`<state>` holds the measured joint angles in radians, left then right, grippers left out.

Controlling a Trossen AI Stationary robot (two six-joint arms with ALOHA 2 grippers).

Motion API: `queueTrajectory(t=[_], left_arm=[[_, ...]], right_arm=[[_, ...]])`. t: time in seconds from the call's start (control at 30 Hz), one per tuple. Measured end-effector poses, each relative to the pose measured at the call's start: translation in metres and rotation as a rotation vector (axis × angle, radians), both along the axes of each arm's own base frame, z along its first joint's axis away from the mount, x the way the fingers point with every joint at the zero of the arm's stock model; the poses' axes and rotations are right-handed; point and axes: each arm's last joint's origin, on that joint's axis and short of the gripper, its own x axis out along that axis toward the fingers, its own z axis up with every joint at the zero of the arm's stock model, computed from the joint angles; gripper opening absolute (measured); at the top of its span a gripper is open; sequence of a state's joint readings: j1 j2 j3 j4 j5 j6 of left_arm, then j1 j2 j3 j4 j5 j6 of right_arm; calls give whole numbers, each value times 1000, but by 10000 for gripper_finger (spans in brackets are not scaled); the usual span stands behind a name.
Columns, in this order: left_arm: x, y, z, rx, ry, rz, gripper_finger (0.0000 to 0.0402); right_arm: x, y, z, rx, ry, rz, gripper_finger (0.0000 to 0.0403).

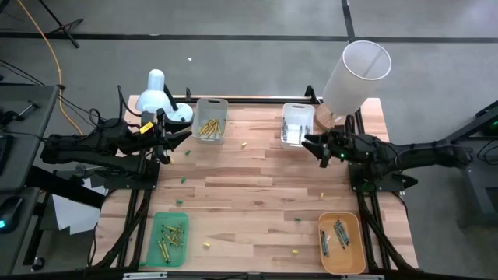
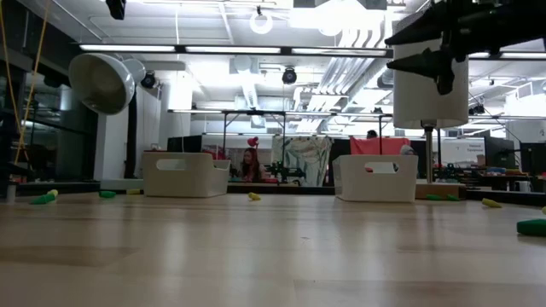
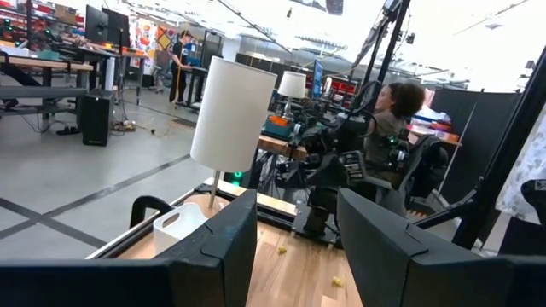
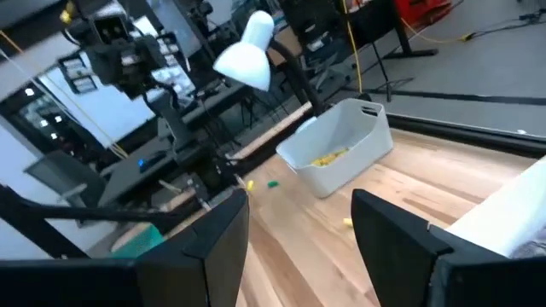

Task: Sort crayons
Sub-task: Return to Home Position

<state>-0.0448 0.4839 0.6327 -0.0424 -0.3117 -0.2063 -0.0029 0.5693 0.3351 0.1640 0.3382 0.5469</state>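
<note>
Nearest, along the front edge of the light wooden plank worktop [image 1: 257, 194], lie two shallow trays. The flat green plastic tray [image 1: 156, 253] at the front-left corner holds a loose cluster of thin yellowish-green crayons [image 1: 173, 236]. The shallow orange tray [image 1: 354, 257] at the front-right corner holds a few thin grey and teal crayons [image 1: 340, 233]. Small green and yellow bits [image 1: 207, 245] are scattered over the bare wood between the trays and beyond them.

Farther back, both arms reach in from the sides above the worktop. The left gripper [image 1: 166, 145] hangs over the left side, its two dark fingers apart with nothing between them, as the left wrist view shows. The right gripper [image 1: 313, 149] hangs over the right side, just in front of the right-hand bin, its fingers likewise spread and empty.

At the far edge stand two white rectangular plastic bins, well apart from each other. The left white bin [image 1: 211, 101] contains a heap of thin yellow crayons [image 1: 208, 128]. In the right white bin [image 1: 298, 106] lie several thin grey crayons. A white dome-headed desk lamp [image 1: 159, 97] stands at the far-left corner, and a tall white cylindrical lampshade [image 1: 354, 74] rises at the far-right corner.
</note>
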Motion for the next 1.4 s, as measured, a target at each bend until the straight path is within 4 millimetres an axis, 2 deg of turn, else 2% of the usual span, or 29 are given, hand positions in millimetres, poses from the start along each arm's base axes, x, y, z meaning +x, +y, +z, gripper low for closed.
queueTrajectory(t=[0.17,0.37,0.67,0.9,1.13,1.4], left_arm=[[0,0,0,0,5,0,151],[0,0,-1,0,6,0,151],[0,0,-1,0,6,0,151],[0,0,-1,0,6,5,151],[0,0,-1,-1,6,6,151],[0,0,-1,-1,6,7,151]], right_arm=[[-9,-9,-3,-5,56,34,201],[-27,-6,-7,-10,54,60,201],[-41,2,-34,21,-162,99,201],[-40,3,-62,16,-183,78,201],[-41,1,-79,-48,22,26,201],[-40,1,-80,-71,43,37,201]])
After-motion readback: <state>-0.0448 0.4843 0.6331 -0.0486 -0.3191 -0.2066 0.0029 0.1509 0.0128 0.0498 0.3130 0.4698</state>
